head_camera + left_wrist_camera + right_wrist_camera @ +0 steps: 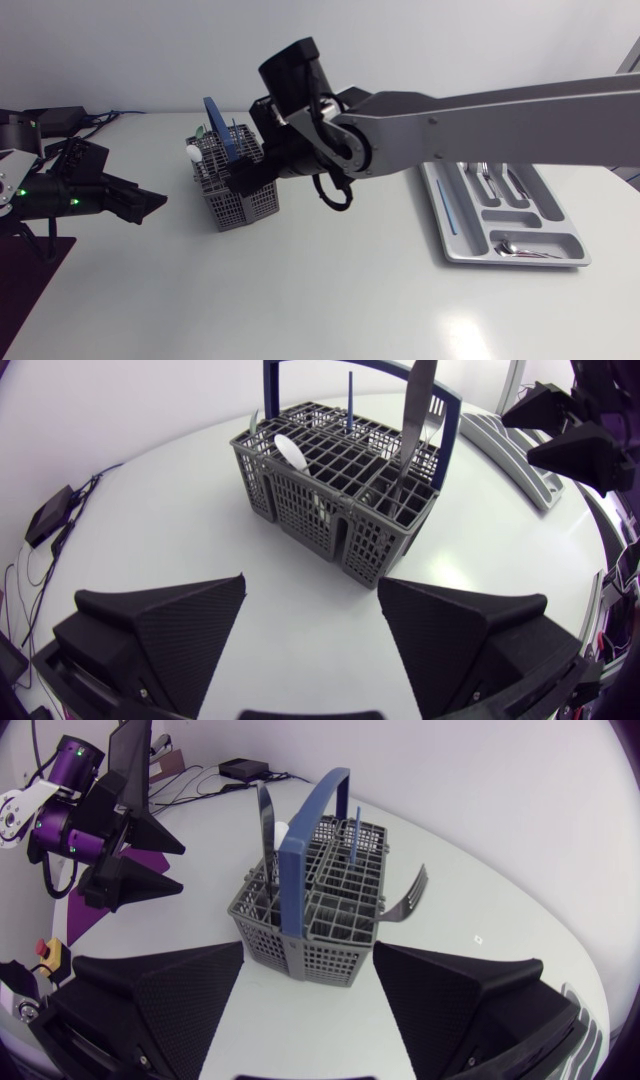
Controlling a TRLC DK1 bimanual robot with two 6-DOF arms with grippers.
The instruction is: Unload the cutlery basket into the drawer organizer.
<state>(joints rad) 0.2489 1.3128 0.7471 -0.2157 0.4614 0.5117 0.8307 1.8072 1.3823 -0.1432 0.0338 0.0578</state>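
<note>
Right hand (308,960) spread before basket (330,935), its arm (480,125) hiding organizer (447,235) far end

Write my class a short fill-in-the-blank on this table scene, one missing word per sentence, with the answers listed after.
The cutlery basket has a ___ handle. The left gripper and the right gripper are both ___. The drawer organizer lies on the ___ arm's side of the table.
Missing words: blue; open; right.
</note>
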